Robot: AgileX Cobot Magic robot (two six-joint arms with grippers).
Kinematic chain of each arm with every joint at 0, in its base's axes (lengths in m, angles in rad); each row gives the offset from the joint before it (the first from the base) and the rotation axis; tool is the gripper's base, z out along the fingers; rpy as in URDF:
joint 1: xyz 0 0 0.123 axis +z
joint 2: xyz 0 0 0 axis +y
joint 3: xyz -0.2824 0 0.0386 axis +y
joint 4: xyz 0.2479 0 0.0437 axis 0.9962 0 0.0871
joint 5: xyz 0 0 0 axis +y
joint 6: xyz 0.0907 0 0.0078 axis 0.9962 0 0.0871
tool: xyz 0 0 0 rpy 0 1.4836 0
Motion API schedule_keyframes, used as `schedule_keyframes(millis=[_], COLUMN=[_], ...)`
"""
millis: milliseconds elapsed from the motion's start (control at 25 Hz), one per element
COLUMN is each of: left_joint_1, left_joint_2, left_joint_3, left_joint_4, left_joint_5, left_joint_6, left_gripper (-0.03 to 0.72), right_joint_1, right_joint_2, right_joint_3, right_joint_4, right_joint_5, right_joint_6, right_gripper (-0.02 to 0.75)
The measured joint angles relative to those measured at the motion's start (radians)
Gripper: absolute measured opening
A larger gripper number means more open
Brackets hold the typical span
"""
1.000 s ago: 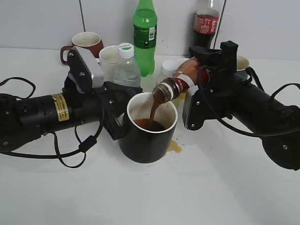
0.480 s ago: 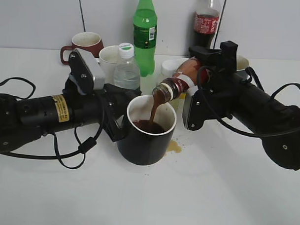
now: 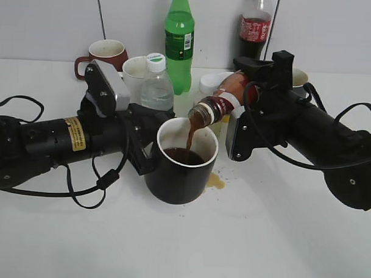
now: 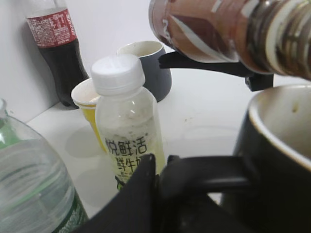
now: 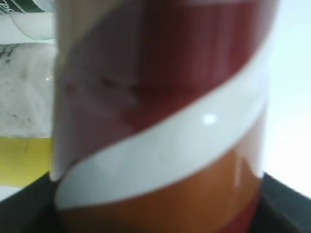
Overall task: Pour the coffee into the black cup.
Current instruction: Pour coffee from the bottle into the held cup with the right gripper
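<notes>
The black cup stands at the table's middle, pale inside, with brown liquid in it. My left gripper is shut on its handle, seen close in the left wrist view. My right gripper is shut on the coffee bottle, tilted with its open mouth over the cup rim. A brown stream runs from the mouth into the cup. The bottle fills the right wrist view and shows at the top of the left wrist view.
A small brown spill lies right of the cup. Behind stand a clear white-capped bottle, a green bottle, a cola bottle, a maroon mug, a white cup, a yellow drink bottle and a dark grey mug.
The cup and my left gripper have hardly moved. The stream keeps running from the tilted bottle and the liquid in the cup stands a little higher.
</notes>
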Motion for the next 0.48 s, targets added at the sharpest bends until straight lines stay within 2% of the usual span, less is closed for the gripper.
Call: schedule_keyframes(millis=[480], left_joint_1=[0.0], left_joint_2=[0.0], left_joint_3=[0.0], left_joint_4=[0.0], left_joint_5=[0.0], left_joint_6=[0.0], left_gripper=[0.04], right_joint_1=[0.0], right_joint_2=[0.0], right_joint_3=[0.0], right_joint_4=[0.0], right_joint_5=[0.0], right_joint_6=[0.0], right_gripper=[0.504])
